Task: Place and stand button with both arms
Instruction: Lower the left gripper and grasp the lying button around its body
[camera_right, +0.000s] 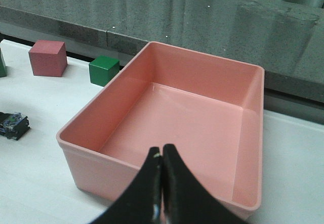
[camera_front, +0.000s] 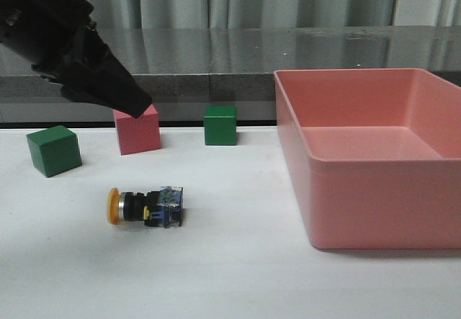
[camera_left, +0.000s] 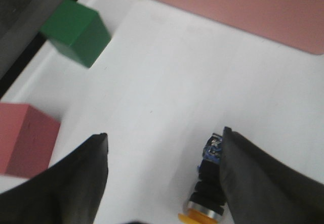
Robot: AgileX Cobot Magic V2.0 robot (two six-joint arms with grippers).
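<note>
The white table (camera_front: 238, 276) carries all items. The largest is the pink bin (camera_front: 374, 189), an open-topped tray at the right side of the table. In the right wrist view, the right gripper (camera_right: 162, 183) hangs over the bin's near wall with its fingers pressed together, holding nothing.

The left arm (camera_front: 50, 38) enters from the upper left of the front view. The left gripper (camera_left: 164, 178) has its fingers spread apart and empty; one finger (camera_left: 253, 178) partly covers the button in the left wrist view.

At the rear of the table stand a pink cube (camera_front: 137, 129), one green cube (camera_front: 220, 124) to its right, and another green cube (camera_front: 54, 150) to its left.

The button (camera_front: 146, 206) lies on its side, in front of the pink cube and well apart from the bin. Its yellow cap points left and its clear base points right.
</note>
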